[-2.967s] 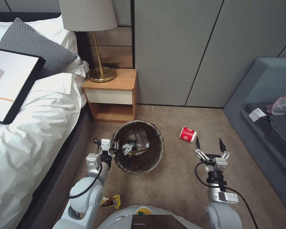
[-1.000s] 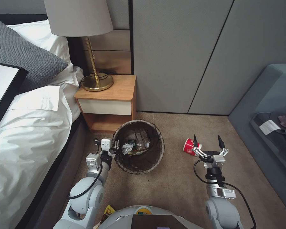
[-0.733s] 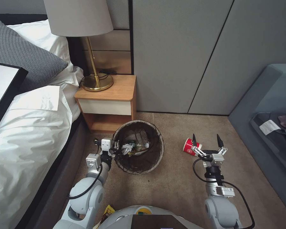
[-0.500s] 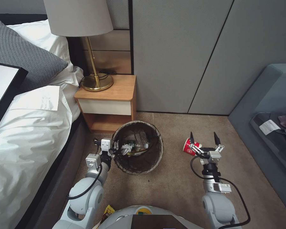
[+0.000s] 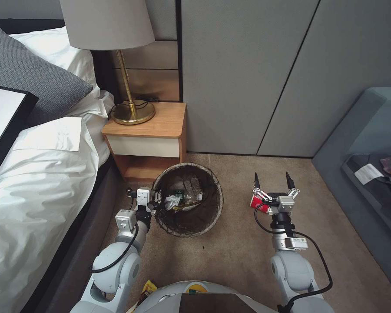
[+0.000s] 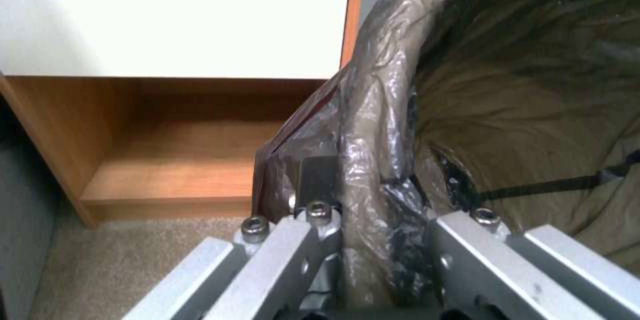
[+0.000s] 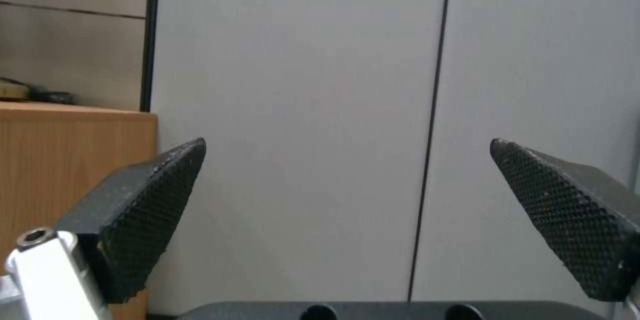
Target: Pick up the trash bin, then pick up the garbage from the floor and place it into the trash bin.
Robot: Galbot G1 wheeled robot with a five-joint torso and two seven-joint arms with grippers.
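Observation:
The trash bin (image 5: 214, 201), round with a dark brown liner, stands on the carpet in front of the nightstand. White tissue and a clear bottle (image 5: 183, 200) lie inside it. My left gripper (image 5: 154, 201) is shut on the bin's near-left rim; the left wrist view shows the liner-covered rim (image 6: 373, 124) pinched between the fingers (image 6: 313, 240). My right gripper (image 5: 271, 177) is open, fingertips pointing at the wall, directly above a red-and-white paper cup (image 5: 256, 203) lying on the floor. In the right wrist view the black pads (image 7: 143, 210) stand wide apart. A yellow wrapper (image 5: 148, 288) lies by my base.
A wooden nightstand (image 5: 152, 130) with a brass lamp (image 5: 130, 111) stands just behind the bin. The bed (image 5: 39, 174) runs along the left. A grey sofa (image 5: 369, 148) closes off the right. Grey wall panels (image 5: 247, 78) are behind. Open carpet lies between bin and sofa.
My right gripper has moved forward and to the left, from beside the cup to over it, so the cup is now partly covered. The left gripper still holds the bin's rim.

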